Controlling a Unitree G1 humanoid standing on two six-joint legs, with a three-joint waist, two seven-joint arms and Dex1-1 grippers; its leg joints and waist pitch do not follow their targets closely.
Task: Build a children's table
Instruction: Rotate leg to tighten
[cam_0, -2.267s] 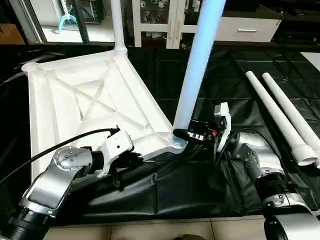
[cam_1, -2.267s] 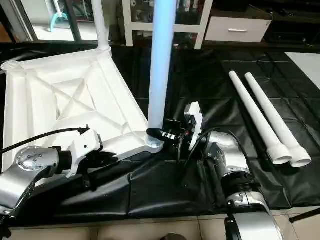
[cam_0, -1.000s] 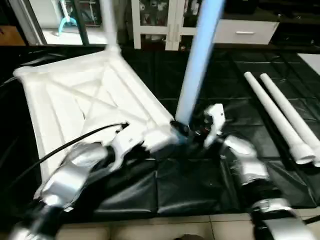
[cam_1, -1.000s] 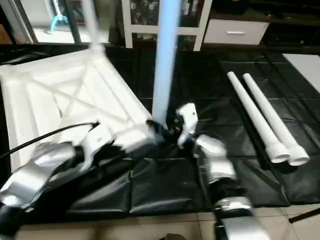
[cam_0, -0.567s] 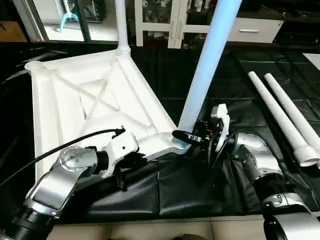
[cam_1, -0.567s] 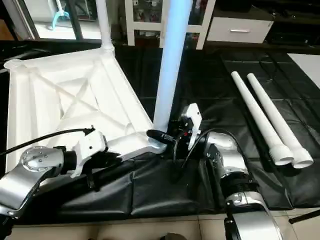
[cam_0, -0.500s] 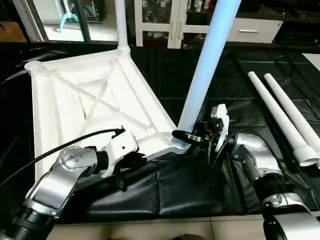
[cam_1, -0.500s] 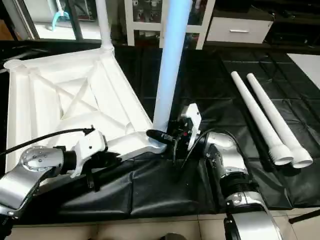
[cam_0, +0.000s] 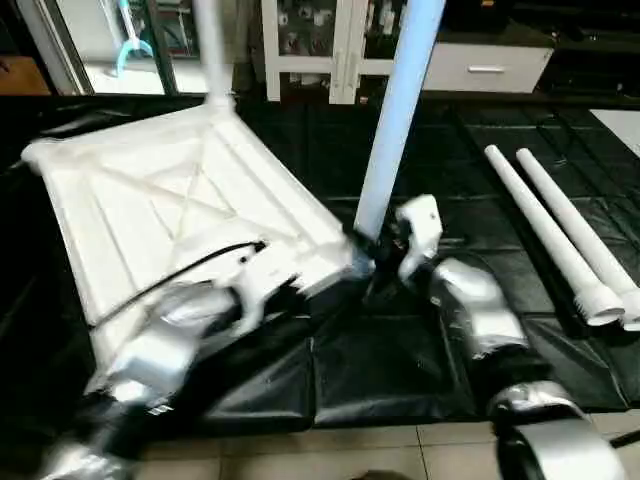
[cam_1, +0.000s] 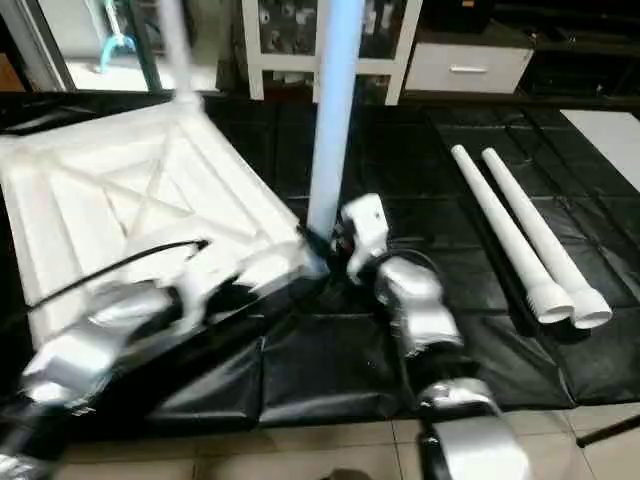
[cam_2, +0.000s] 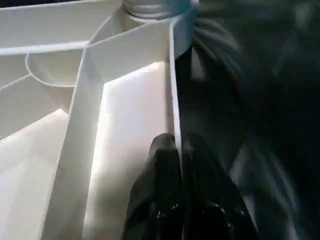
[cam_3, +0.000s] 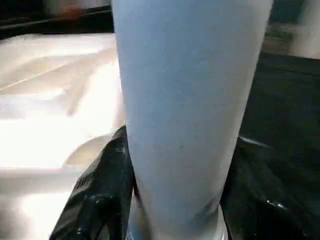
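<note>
Two grippers work the upturned table top (cam_0: 170, 215): left gripper (cam_2: 177, 145) pinched together on its near rim, right gripper (cam_3: 175, 165) clamped around the upright leg (cam_0: 395, 110) at the near-right corner socket

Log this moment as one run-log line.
step: seating second leg | left gripper: shut on tabletop rim | right gripper: around upright leg at corner socket | spare legs: two, on mat

top (cam_0: 170, 200): white, ribbed underside up | legs: two socketed upright, two (cam_0: 560, 240) lying apart
</note>
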